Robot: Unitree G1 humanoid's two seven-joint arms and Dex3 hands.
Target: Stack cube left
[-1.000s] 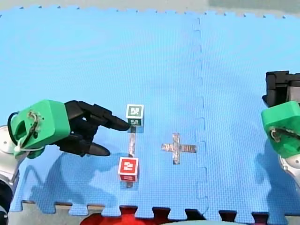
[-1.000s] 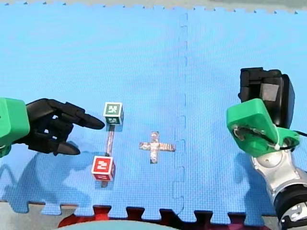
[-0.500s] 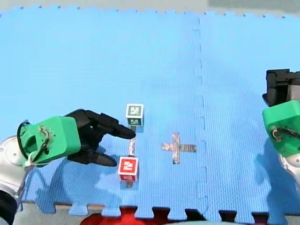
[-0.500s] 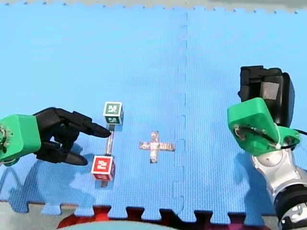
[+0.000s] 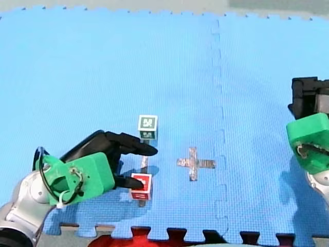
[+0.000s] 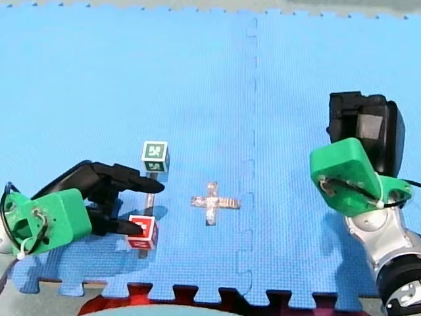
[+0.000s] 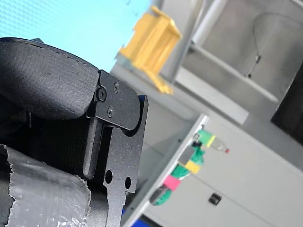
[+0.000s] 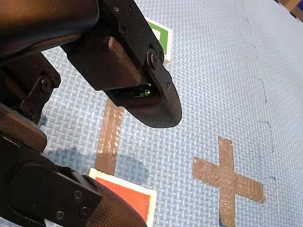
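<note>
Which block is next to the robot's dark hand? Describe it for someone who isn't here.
On the blue mat, left of the grey tape cross, sit two small cubes. It's the nearer red cube, right at the left hand; the farther green cube stands apart.

Blue foam mat (image 5: 103, 62): green cube (image 5: 147, 126), red cube (image 5: 140, 186) nearer, tape strip (image 5: 145, 160) between, tape cross (image 5: 194, 162) beside.

The foam mat (image 5: 103, 62) is matt, with a fine woven grain. The tape cross (image 5: 194, 162) is dull silver. The left hand (image 5: 110, 154) has matt black plastic fingers (image 5: 134, 148) and a smooth green plastic shell (image 5: 79, 179).
</note>
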